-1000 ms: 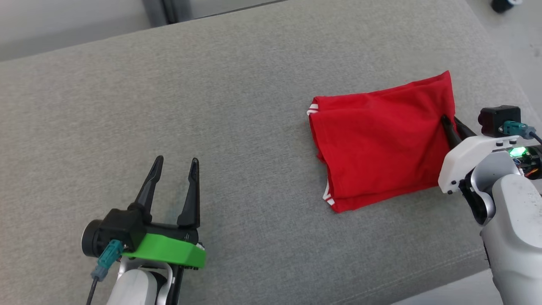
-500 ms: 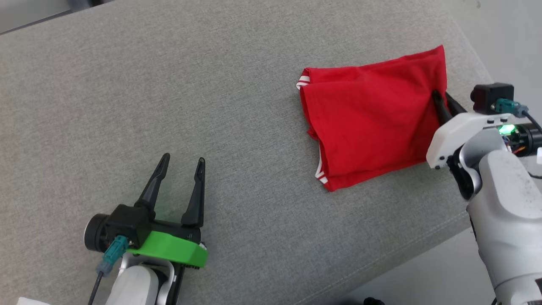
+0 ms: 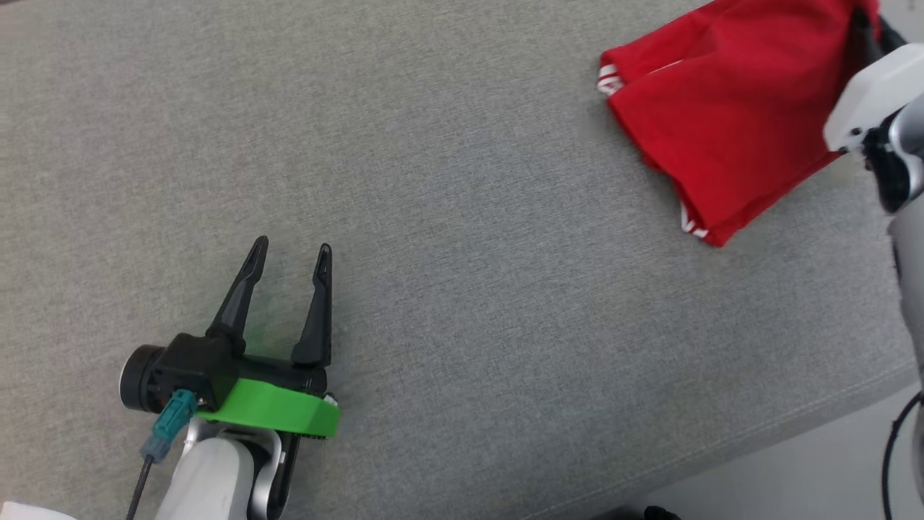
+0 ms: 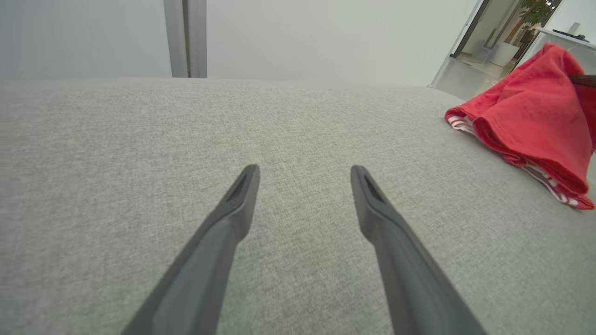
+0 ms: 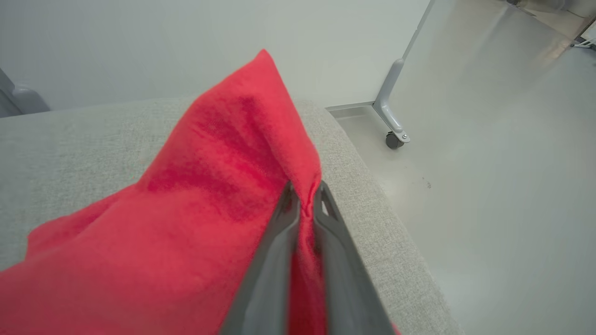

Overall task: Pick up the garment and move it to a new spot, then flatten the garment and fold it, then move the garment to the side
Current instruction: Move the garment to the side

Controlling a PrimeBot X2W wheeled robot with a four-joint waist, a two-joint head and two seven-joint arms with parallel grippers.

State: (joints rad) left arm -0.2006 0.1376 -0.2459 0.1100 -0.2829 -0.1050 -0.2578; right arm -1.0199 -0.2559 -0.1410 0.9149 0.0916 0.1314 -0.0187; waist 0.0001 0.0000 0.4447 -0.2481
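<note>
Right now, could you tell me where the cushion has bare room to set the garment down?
The cushion is bare between the open left gripper and the red garment, and along its near edge. The far right corner is crowded: the right gripper pinches the garment there.

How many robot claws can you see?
2. The left gripper is open over the grey cushion, lower left; the right gripper pinches the red garment, upper right.
</note>
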